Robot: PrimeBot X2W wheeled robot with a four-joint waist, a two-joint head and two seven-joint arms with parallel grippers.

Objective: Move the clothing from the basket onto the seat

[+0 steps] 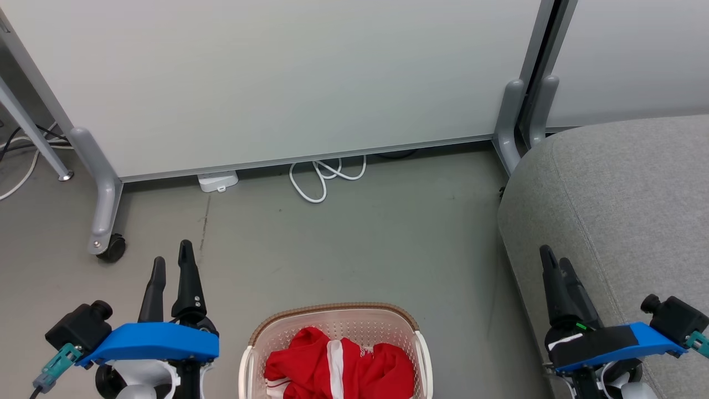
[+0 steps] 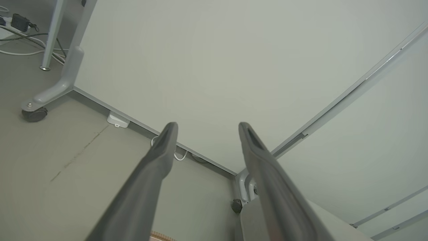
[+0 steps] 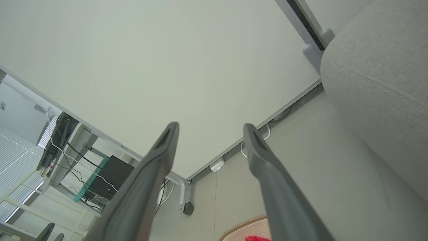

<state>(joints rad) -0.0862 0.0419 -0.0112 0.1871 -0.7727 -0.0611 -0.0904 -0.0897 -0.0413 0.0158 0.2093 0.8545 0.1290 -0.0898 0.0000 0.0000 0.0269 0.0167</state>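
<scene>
Clothing (image 1: 338,368): red w/ broad white stripe, crumpled heap filling basket btm. Basket (image 1: 332,308): cream, perforated, brown rim, upright on floor (image 1: 354,238). Seat (image 1: 620,205): lg grey cushion, rounded edge, seam; right of basket, not touching.

A looped white cable (image 1: 324,178) and small white box (image 1: 217,180) lie on the floor (image 1: 360,244) at the partition panel's (image 1: 277,83) foot.

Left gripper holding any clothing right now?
No: in the left wrist view the left gripper has its fingers apart with nothing between them, and the clothing lies in the basket.
</scene>
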